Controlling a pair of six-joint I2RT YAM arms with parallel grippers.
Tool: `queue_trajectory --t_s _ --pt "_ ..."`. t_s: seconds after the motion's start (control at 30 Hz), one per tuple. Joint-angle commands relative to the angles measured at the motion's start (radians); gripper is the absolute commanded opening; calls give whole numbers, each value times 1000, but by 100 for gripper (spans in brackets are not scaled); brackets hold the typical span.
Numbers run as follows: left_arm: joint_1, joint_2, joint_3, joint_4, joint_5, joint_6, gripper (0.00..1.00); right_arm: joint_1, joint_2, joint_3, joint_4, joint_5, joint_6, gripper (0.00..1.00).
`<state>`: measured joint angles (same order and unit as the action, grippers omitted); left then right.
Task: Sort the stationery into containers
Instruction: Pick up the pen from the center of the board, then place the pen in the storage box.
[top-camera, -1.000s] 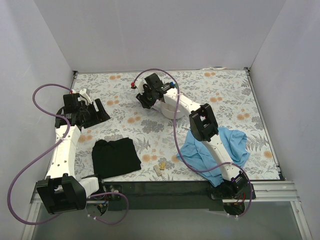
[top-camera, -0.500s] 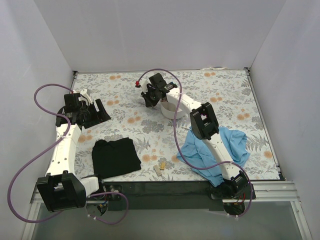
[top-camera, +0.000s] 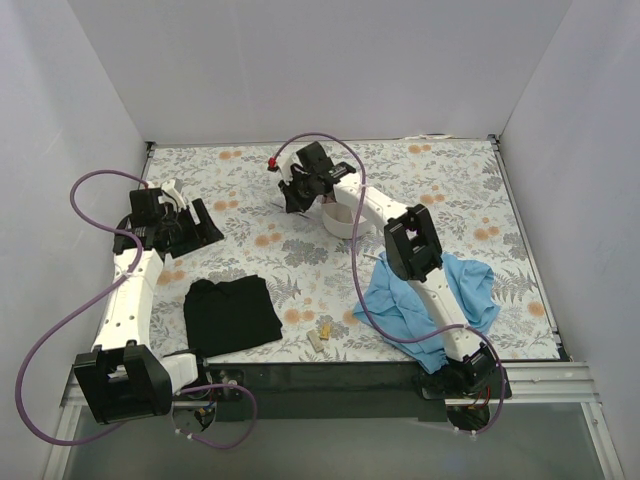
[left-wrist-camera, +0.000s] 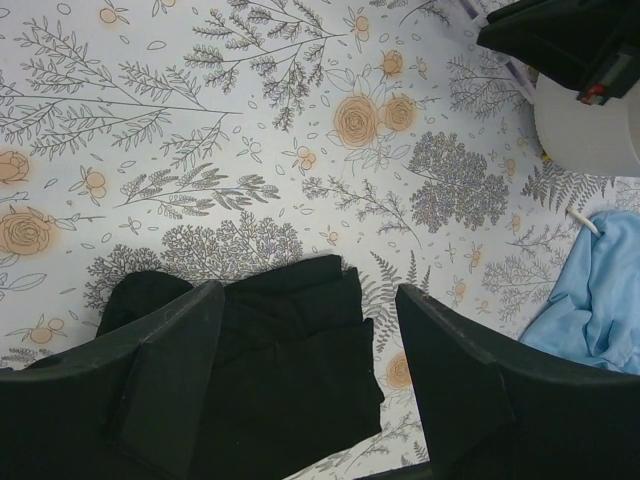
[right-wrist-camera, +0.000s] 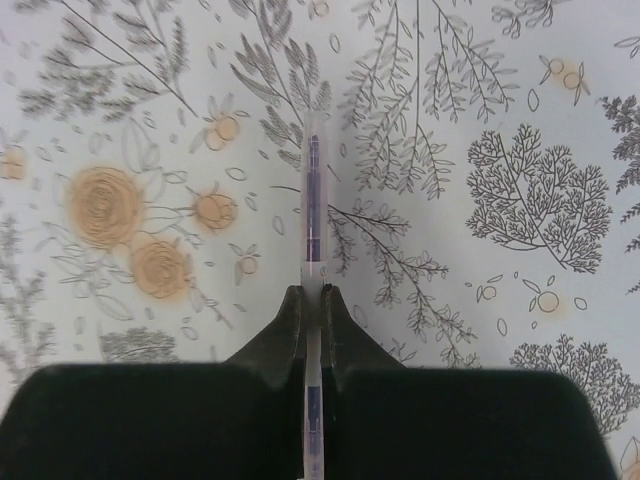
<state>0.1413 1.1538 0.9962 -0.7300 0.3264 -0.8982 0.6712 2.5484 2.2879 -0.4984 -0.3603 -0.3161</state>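
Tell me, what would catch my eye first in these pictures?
The right gripper, far across the flowered table, pinches a thin pen close to a white bowl. A blue cloth lies crumpled beneath that arm. A black cloth lies at the near left, and the left gripper is open.

Bright, even, diffuse light, soft faint shadows, no glare, wrist views blurred at their near edges

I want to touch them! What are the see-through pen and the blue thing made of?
The pen looks like clear, smooth plastic: its purple inside shows through the barrel. The blue cloth looks like soft, matte fabric, since it lies crumpled in folds.
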Motion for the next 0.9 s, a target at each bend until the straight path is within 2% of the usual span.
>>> queue_trajectory --t_s 0.0,0.13,0.27,0.37,0.47,0.5,0.57,0.67,0.73,0.77,0.87 --pt "-12 -34 -13 21 22 -8 70 7 -215 -30 83 -72 139 1" --pt "-32 -42 -11 47 22 -4 70 -1 -299 -60 130 -54 251 1" --pt "-52 -37 -11 86 40 -4 68 7 -407 -87 129 -20 235 1" --pt "-65 -26 -27 154 120 -10 59 -1 -496 -139 126 18 223 1" --pt "-78 20 -18 211 198 -45 45 -18 -610 -235 120 75 207 1" --pt "-78 38 -11 221 218 -68 32 -24 -641 -263 118 93 210 1" --pt "-77 92 -4 245 273 -90 20 -47 -738 -358 119 173 239 1" --pt "-80 145 4 311 341 -133 0 -74 -864 -502 133 190 267 1" --pt "-92 184 38 354 370 -163 0 -90 -921 -592 159 192 288 1" --pt "-100 235 56 363 417 -168 0 -91 -977 -698 178 189 295 1" --pt "-126 303 146 379 473 -166 0 -94 -1072 -867 326 166 310 1"
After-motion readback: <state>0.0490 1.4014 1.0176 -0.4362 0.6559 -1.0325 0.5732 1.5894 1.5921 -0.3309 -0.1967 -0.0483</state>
